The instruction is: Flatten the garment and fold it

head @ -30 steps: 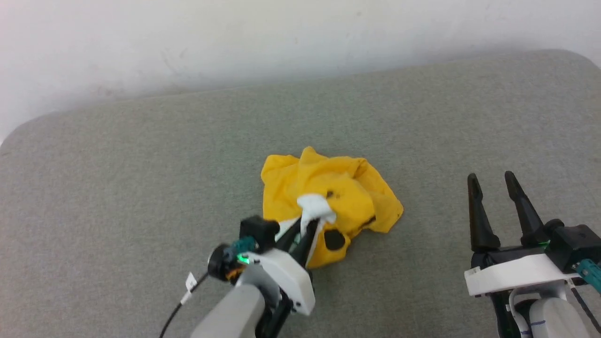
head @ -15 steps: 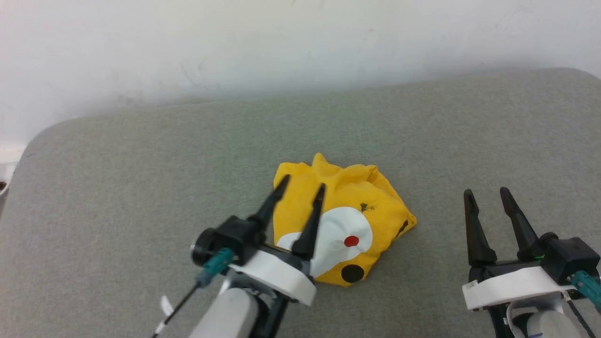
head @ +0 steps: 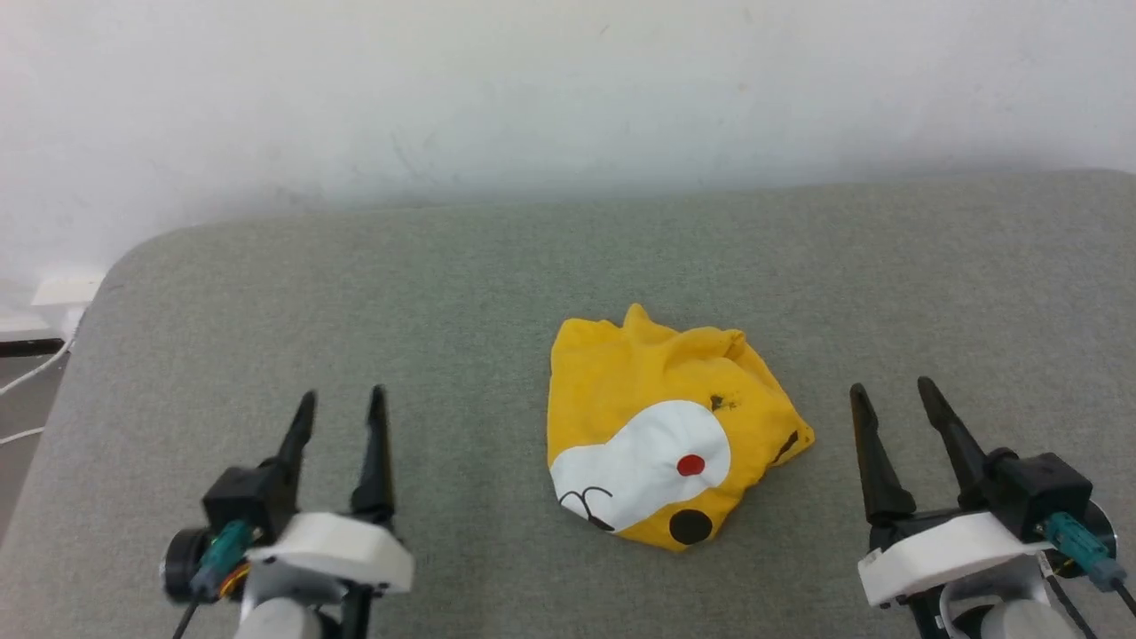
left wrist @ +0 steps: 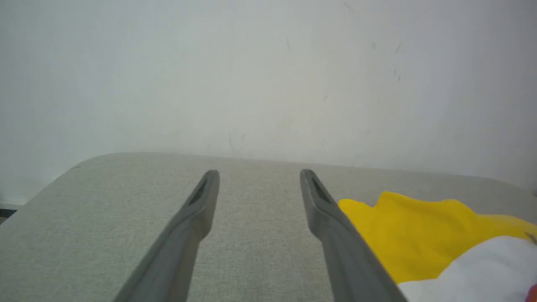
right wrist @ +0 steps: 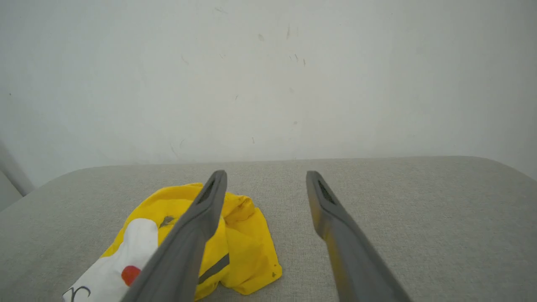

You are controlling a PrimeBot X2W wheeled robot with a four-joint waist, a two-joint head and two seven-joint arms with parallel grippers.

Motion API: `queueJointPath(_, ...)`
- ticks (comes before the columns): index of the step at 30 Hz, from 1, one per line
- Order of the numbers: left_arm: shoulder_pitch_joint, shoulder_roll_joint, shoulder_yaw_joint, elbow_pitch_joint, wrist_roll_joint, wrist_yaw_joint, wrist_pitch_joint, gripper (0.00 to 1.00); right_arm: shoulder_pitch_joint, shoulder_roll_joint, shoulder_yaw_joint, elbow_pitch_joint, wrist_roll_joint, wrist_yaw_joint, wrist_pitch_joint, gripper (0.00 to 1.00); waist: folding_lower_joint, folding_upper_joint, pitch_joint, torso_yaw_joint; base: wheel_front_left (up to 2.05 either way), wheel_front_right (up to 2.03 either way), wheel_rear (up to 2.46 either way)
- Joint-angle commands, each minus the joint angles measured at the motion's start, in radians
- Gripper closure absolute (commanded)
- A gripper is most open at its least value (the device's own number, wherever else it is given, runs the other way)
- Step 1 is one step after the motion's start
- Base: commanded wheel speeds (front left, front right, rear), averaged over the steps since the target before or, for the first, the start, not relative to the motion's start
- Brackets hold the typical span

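Note:
The garment (head: 661, 417), a bright yellow T-shirt with a white patch, a red dot and black marks, lies crumpled in a heap on the grey padded surface (head: 497, 284). My left gripper (head: 342, 405) hovers well to its left, open and empty. My right gripper (head: 892, 396) stands to its right, also open and empty. The left wrist view has the garment (left wrist: 419, 235) to the right of the fingers. Seen from the right wrist, the garment (right wrist: 247, 243) lies to the left, partly behind one finger.
A white wall (head: 532, 98) rises behind the grey surface. The surface's rounded left corner (head: 115, 275) drops off, with a white cable (head: 27, 382) beyond it on the floor. Bare grey padding surrounds the heap on all sides.
My left gripper let go of the garment, opened and drew back to the left. The garment dropped into a flatter heap with its white patch showing. The head camera tilted, shifting the scene.

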Motion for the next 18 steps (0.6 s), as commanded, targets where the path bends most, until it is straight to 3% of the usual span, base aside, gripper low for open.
queueJointPath(1,0.021,0.014,0.017,0.007,-0.011,0.010,-0.005,0.00,0.011,0.001,0.005,-0.003,-0.005,0.005,0.022,0.00,0.0001,0.0000,-0.005,0.009,0.00,0.00,0.00)
queueJointPath(12,0.061,0.028,0.039,-0.018,-0.041,0.017,0.000,0.00,-0.062,-0.002,0.049,0.053,0.017,0.005,0.419,0.00,0.0001,0.0000,0.006,0.063,0.00,0.00,0.00)
queueJointPath(18,0.043,0.017,0.025,-0.026,-0.041,0.014,0.000,0.00,-0.141,-0.025,0.074,0.096,0.034,0.005,0.544,0.00,0.0001,0.0000,0.020,0.087,0.00,0.00,0.00)
